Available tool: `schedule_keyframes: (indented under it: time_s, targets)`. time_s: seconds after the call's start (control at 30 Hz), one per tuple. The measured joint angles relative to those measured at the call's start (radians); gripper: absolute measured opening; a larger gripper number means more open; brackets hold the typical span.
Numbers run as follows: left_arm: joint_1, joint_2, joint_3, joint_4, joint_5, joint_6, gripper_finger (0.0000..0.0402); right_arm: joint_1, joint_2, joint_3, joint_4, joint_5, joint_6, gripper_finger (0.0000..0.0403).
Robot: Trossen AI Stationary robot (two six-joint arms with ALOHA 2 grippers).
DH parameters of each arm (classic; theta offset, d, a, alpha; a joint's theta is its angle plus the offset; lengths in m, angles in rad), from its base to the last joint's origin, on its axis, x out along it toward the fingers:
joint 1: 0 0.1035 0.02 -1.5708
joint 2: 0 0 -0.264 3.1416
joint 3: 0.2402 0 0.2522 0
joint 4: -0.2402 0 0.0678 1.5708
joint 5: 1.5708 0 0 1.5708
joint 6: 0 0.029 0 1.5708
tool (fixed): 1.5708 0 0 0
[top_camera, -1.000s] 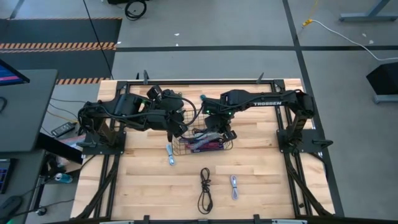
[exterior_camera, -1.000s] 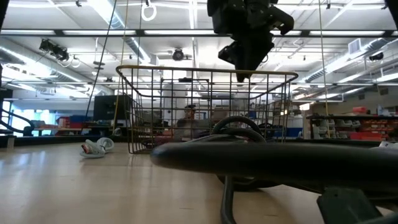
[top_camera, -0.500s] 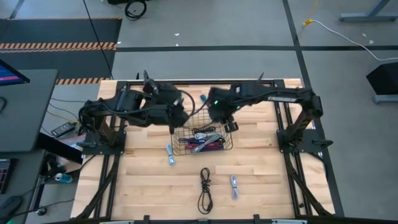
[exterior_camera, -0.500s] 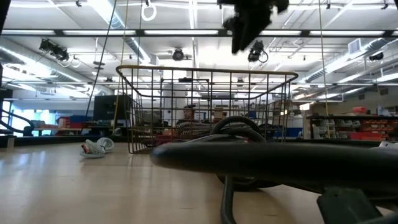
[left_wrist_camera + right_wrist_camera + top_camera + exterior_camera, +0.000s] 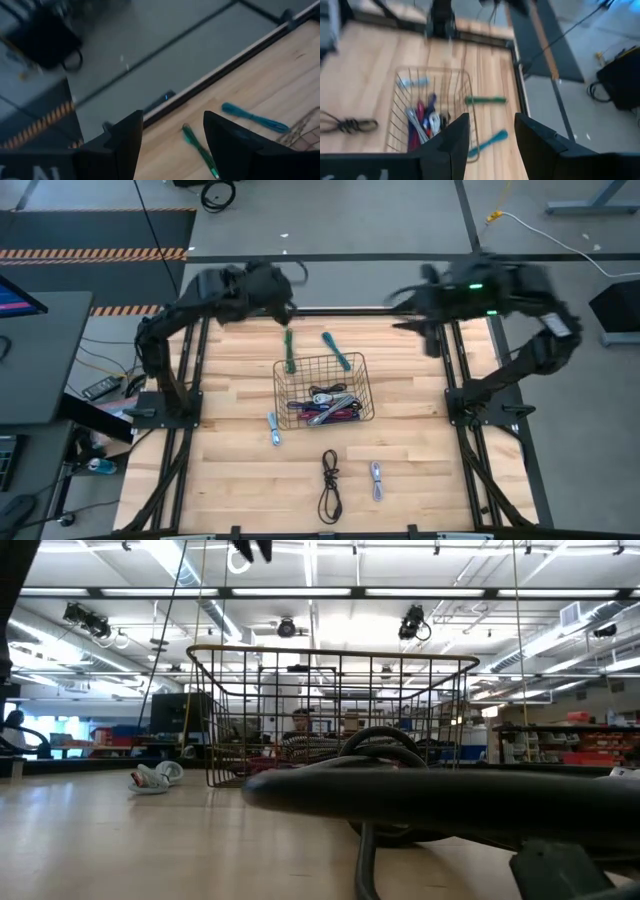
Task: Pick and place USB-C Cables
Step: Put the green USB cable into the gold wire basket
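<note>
The wire-mesh basket (image 5: 322,390) stands mid-table and holds several cable bundles in black, purple, magenta and pale grey (image 5: 325,408). A green cable (image 5: 289,351) and a teal cable (image 5: 336,351) lie on the wood at the basket's far side. A pale blue bundle (image 5: 274,427) lies left of the basket. A long black cable (image 5: 329,480) and a pale grey bundle (image 5: 376,477) lie nearer. My left gripper (image 5: 172,145) is raised over the far-left edge, open and empty. My right gripper (image 5: 492,145) is raised over the far-right edge, open and empty.
A black frame rail (image 5: 330,310) runs along the table's far edge, and side rails (image 5: 465,395) flank the wood. In the low view the black cable (image 5: 430,795) fills the foreground in front of the basket (image 5: 335,715). Bare wood (image 5: 230,470) lies toward the near-left.
Both arms have moved away from the basket and swung toward the far edge, the left to the far-left corner, the right to the far-right. The green and teal cables behind the basket now show, where the arms covered that spot before. The basket has stayed put.
</note>
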Motion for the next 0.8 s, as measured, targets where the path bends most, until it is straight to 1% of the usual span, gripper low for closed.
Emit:
schedule_keyframes:
  time_s: [0.13,0.3,0.43,0.57,0.67,0.8]
  targets:
    - [0.136,0.022,0.0,0.0,0.138,-0.008,0.0215,0.014,-0.1,0.0,0.002,-0.002,0.054,0.0162]
    - [0.239,0.068,0.0,0.004,0.246,-0.048,0.0215,0.028,-0.187,0.0,-0.003,-0.002,0.088,0.0162]
    - [0.284,0.126,0.0,0.028,0.317,-0.032,0.0215,0.027,-0.225,0.0,-0.014,-0.026,0.096,0.0162]
    - [0.318,0.195,0.0,0.042,0.399,-0.051,0.0215,0.027,-0.246,-0.001,-0.023,-0.107,0.096,0.0162]
    - [0.326,0.248,0.0,0.042,0.43,-0.058,0.0215,0.027,-0.254,-0.001,-0.048,-0.154,0.091,0.0162]
    - [0.325,0.309,0.0,0.043,0.448,-0.08,0.0215,0.027,-0.257,-0.002,-0.092,-0.159,0.086,0.0162]
